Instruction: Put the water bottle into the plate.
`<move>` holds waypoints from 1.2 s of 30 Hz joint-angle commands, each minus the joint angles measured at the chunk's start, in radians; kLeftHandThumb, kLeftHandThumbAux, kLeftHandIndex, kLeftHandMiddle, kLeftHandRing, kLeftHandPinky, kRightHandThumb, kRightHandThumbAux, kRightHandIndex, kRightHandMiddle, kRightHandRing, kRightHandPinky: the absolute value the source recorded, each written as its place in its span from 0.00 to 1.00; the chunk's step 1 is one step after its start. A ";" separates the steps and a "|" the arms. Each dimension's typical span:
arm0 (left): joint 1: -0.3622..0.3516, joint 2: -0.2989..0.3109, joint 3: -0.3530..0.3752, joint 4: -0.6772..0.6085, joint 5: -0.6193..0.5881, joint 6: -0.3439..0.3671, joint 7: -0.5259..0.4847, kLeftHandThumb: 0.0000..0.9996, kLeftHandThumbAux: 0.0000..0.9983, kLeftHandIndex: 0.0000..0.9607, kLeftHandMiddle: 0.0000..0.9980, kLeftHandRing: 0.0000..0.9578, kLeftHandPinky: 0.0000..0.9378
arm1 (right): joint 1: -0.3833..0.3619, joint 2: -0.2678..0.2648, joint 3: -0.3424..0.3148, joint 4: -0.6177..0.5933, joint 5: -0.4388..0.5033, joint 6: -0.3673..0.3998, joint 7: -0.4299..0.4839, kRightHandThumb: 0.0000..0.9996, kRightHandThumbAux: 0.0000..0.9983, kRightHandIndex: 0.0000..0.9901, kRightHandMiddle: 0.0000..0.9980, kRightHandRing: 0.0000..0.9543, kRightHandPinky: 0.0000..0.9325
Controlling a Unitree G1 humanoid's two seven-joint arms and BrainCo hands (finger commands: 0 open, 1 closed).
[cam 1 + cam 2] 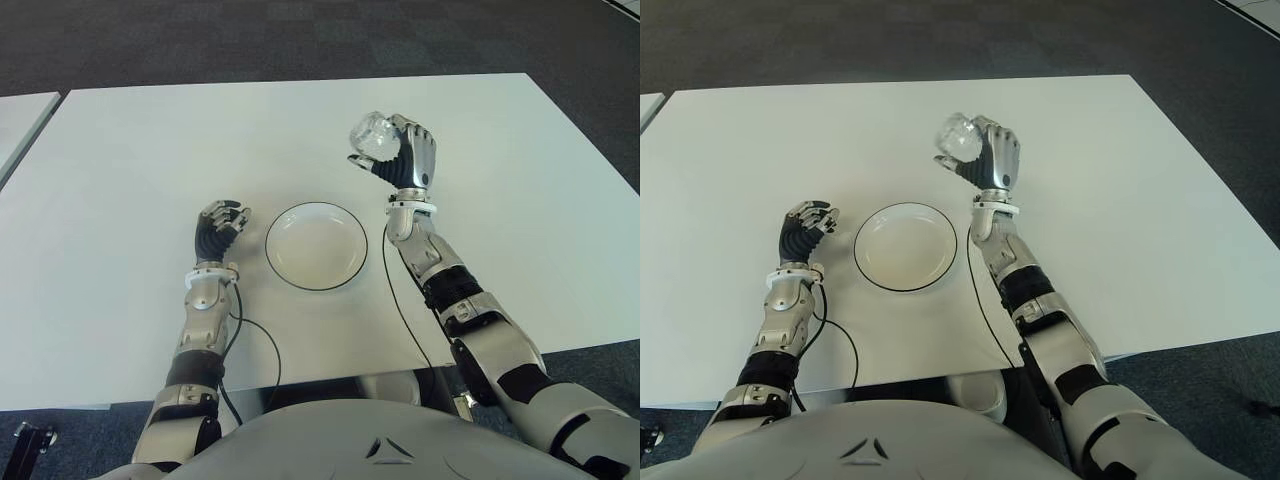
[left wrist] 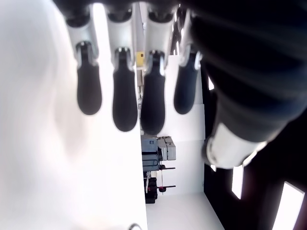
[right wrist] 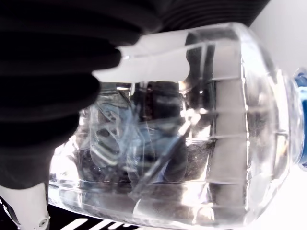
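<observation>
My right hand (image 1: 400, 155) is raised above the white table (image 1: 130, 150), shut around a clear water bottle (image 1: 373, 138) whose bottom end faces up toward me. The right wrist view fills with the ribbed transparent water bottle (image 3: 201, 139) and a bit of its blue cap (image 3: 301, 120). A white plate (image 1: 316, 246) with a dark rim sits on the table, nearer me and to the left of the held bottle. My left hand (image 1: 217, 226) shows just left of the plate, fingers curled and holding nothing; its fingertips (image 2: 124, 103) hang loosely in the left wrist view.
The table's near edge (image 1: 330, 375) runs close to my torso. A black cable (image 1: 262, 345) trails off the edge by my left forearm. A second table corner (image 1: 20, 115) stands at the far left over dark carpet (image 1: 300, 40).
</observation>
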 commanded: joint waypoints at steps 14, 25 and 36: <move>-0.020 0.005 -0.005 0.078 0.005 -0.014 -0.010 0.71 0.72 0.45 0.56 0.58 0.57 | -0.095 -0.047 0.143 0.173 -0.119 -0.457 -0.029 0.71 0.72 0.44 0.91 0.95 0.95; -0.032 0.001 -0.008 0.106 0.006 0.027 -0.001 0.70 0.72 0.45 0.54 0.56 0.55 | -0.051 -0.084 0.180 0.100 -0.094 -0.443 0.274 0.71 0.72 0.44 0.90 0.93 0.94; -0.059 -0.004 -0.007 0.172 0.016 0.071 0.019 0.70 0.72 0.44 0.51 0.54 0.54 | 0.037 -0.108 0.160 -0.095 -0.055 -0.291 0.609 0.71 0.72 0.44 0.90 0.92 0.94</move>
